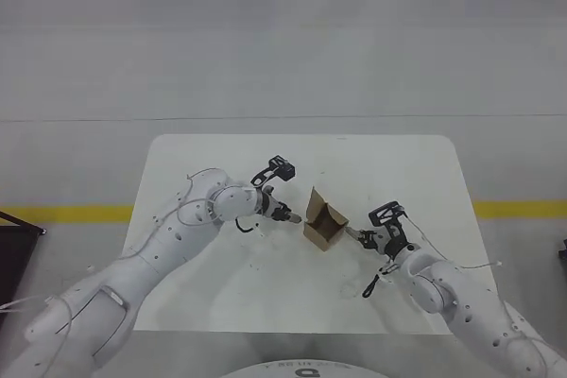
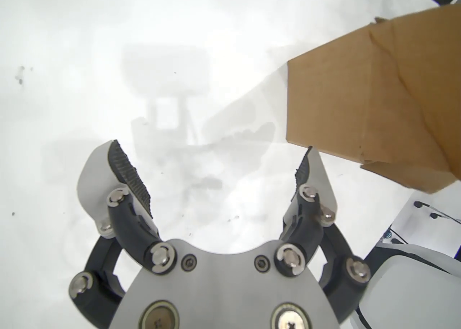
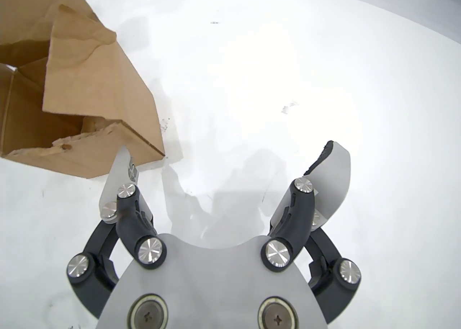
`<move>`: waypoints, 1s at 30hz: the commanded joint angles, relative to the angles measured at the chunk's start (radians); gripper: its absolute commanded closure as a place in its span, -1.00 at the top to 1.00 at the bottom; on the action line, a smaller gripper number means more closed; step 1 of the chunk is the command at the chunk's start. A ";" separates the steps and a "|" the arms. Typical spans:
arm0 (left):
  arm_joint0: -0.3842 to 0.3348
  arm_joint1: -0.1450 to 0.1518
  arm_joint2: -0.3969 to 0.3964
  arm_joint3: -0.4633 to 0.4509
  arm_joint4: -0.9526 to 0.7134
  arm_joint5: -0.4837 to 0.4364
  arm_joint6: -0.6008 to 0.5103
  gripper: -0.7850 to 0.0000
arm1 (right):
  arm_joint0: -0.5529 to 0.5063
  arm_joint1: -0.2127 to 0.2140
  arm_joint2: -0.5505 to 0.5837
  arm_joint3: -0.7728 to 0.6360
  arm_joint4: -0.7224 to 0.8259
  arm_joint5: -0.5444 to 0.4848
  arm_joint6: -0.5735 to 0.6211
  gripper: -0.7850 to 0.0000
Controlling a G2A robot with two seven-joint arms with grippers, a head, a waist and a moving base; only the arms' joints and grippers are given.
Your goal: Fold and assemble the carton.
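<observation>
1. The left gripper (image 2: pixel 212 150) is seen spread wide, nothing held. One fingertip (image 2: pixel 306 165) is set right at the lower edge of the carton (image 2: pixel 360 103); whether it touches cannot be told.
2. Over to the right gripper (image 3: pixel 227 148): it is spread and empty too, with one fingertip (image 3: pixel 120 165) parked at the carton's near corner, beside a ragged edge.
3. The carton is found mid-table, between the two grippers. It is only half-formed, its mouth is open, and a creased flap (image 3: pixel 83 67) leans over the opening.
4. First danger: if it is pushed from one side only, so light a carton is likely to be slid across the smooth white table (image 1: pixel 217 170) rather than folded.
5. Second danger: a fingertip could be caught on that ragged edge, and the flap torn or bent along the wrong crease.
6. Third danger: if the flap is pressed unevenly, the walls may be racked out of square, or the whole carton tipped over.
</observation>
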State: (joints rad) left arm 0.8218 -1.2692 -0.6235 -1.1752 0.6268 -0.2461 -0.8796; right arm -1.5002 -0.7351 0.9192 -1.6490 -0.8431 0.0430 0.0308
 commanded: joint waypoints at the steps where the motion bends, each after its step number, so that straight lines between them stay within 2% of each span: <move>1: -0.008 -0.010 0.017 0.013 -0.003 -0.014 -0.005 1.00 | 0.019 -0.009 -0.010 0.014 -0.008 -0.010 0.012 1.00; 9: -0.024 -0.036 0.052 0.031 -0.029 -0.073 -0.027 1.00 | 0.090 -0.048 -0.047 0.066 -0.037 -0.026 0.033 1.00; 17: -0.004 -0.037 0.054 0.011 -0.015 -0.073 -0.045 1.00 | 0.126 -0.078 -0.076 0.091 -0.078 -0.063 0.039 1.00; 22: 0.032 -0.016 0.011 -0.029 -0.016 -0.051 -0.062 1.00 | 0.118 -0.087 -0.078 0.081 -0.104 -0.083 0.044 1.00; 30: 0.140 0.049 -0.125 -0.162 0.000 -0.008 -0.092 1.00 | 0.090 -0.094 -0.073 0.054 -0.158 -0.128 0.044 1.00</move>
State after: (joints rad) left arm 0.9471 -1.2279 -0.7305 -1.3170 0.6236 -0.2596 -0.9697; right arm -1.4091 -0.8280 0.8452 -1.5938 -0.9976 -0.0799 0.0766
